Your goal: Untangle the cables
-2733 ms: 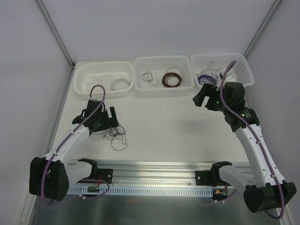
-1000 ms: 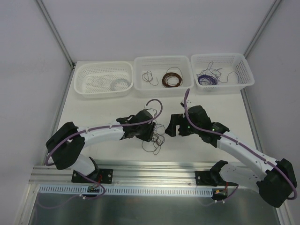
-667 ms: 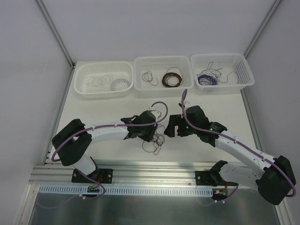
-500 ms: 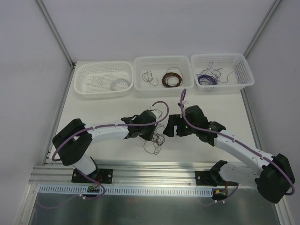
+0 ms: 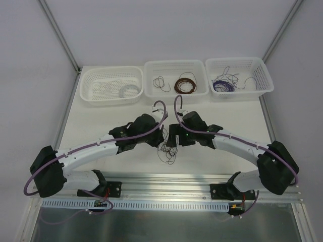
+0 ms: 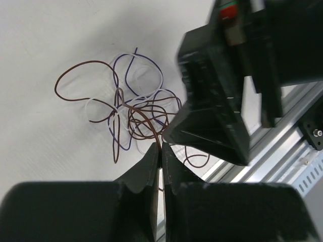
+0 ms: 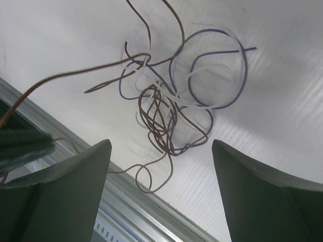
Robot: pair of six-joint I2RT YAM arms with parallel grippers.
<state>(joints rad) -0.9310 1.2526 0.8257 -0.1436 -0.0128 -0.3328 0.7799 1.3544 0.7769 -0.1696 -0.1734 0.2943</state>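
While the cables [image 5: 167,149] lie as one small scribbled knot on the white table [image 5: 91,117], just beyond the aluminium rail [image 5: 166,179] at its near edge, the left gripper [image 6: 159,151] has its fingers pressed together on a dark brown strand [image 7: 101,65]. That strand runs in a slack curve out of the knot's left side. The right gripper [image 7: 161,146] hovers just over the tangle with its jaws wide apart and nothing between them.

These wires look hair-thin and almost weightless, limp yet a little springy. By my judgement, a tug on one strand will likely drag the whole knot along rather than free it. They should also slip easily through smooth pads. The sensible hold for the open gripper seems to be an outer loop, such as the wide purple loop [image 7: 243,75] on the far side. The dense brown centre, where several wires cross, looks a poorer choice.
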